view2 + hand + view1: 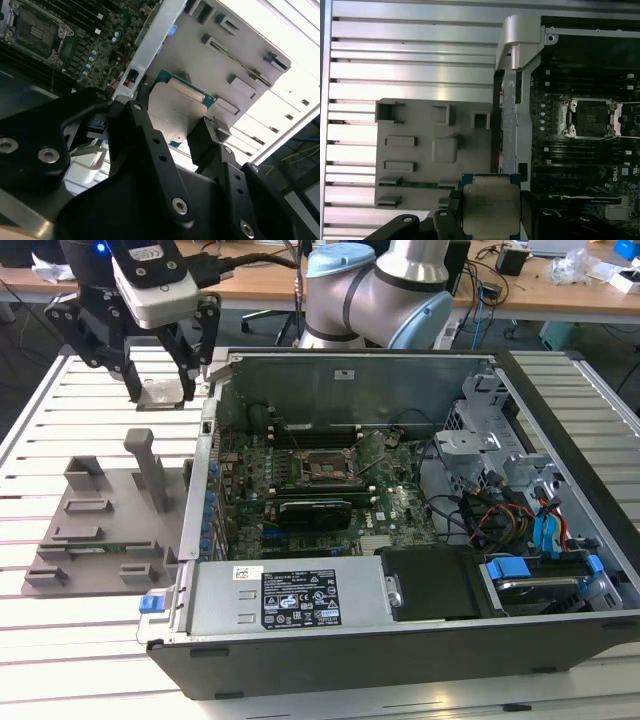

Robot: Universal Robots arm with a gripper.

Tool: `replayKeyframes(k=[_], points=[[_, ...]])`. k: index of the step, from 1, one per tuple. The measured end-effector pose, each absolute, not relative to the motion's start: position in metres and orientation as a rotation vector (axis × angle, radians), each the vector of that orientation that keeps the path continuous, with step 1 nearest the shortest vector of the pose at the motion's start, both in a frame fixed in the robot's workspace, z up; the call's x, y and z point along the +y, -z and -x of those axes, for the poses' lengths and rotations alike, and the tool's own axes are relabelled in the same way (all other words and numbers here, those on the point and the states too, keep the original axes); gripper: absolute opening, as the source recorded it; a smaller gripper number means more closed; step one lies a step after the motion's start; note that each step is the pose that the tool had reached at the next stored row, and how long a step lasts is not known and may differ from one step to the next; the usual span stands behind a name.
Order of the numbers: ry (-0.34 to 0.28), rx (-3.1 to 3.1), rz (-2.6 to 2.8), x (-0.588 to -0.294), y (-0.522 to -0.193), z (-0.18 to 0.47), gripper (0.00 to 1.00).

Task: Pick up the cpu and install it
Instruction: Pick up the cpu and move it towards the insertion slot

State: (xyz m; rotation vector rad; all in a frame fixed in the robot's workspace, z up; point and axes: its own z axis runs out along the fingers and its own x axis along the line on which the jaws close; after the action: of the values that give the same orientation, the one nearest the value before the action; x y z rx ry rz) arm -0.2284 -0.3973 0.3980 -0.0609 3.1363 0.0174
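Silver-grey metal faces up on the cpu (490, 210), a flat square chip pinched by two opposite edges between my gripper (160, 386) and its black fingers (142, 125), which are clenched on it. It hangs clear of the grey holder tray (100, 530), over the far part of the slatted table (60, 640) on the exterior view's left, just outside the wall of the open computer case (350, 356).

Inside the case, on the motherboard (400, 505), the black socket frame (592, 117) lies well apart from the chip and looks empty.

I judge the pick-up done and the carry in hand; the install is not yet begun. As I read it, the next move calls for clearing the case wall, keeping the chip level, and squaring its edges to the frame before any lowering. A tilted or turned chip would likely not seat and could harm the contacts.
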Motion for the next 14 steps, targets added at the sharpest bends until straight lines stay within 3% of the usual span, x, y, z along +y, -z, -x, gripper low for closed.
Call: replayKeyframes(k=[14], points=[[-0.018, 3.136, 0.061, -0.397, -0.398, 0.191, 0.55]])
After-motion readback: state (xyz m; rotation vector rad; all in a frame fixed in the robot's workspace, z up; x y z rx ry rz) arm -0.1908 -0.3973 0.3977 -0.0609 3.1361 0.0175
